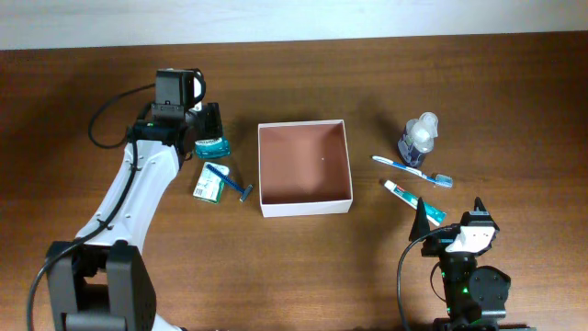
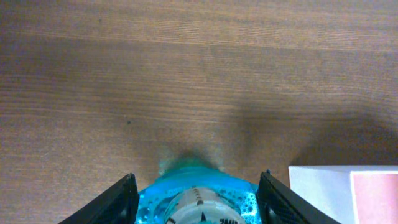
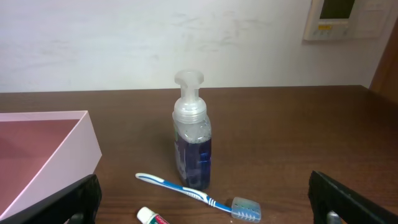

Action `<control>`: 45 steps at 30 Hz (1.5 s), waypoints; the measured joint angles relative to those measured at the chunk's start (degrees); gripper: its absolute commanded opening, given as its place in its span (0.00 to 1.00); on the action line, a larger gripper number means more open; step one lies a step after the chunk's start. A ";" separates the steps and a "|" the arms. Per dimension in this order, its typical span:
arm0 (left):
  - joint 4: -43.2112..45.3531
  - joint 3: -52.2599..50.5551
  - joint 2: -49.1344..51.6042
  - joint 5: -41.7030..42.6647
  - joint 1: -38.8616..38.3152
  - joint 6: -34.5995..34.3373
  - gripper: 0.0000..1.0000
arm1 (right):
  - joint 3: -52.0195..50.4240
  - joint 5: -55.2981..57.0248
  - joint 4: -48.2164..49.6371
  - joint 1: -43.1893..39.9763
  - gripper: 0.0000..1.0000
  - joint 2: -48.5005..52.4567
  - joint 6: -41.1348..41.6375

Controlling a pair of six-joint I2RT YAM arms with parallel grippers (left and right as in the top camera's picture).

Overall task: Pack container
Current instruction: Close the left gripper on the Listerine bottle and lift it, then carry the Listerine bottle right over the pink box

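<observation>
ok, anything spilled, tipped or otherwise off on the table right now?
Nothing stands out. The shallow white-walled box with reddish-brown inside sits flat and empty; the clear pump bottle of blue liquid stands upright, no spill around it. The blue-and-white toothbrush and white toothpaste tube lie flat beside it.

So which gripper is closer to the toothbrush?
Right. The right gripper is just on the robot's side of the toothbrush; the left gripper is left of the container, straddling a teal bottle.
</observation>
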 measured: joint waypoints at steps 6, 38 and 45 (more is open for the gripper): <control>1.18 0.00 0.00 -0.39 0.00 -0.09 0.45 | 0.00 0.02 0.00 0.00 0.99 0.00 -0.02; 2.56 -0.02 -11.89 -2.64 -0.04 0.00 0.26 | 0.00 0.00 0.00 0.00 0.99 0.00 0.00; 1.29 0.00 -18.05 -3.10 -2.97 0.00 0.26 | 0.00 0.00 0.00 0.00 0.99 0.00 -0.02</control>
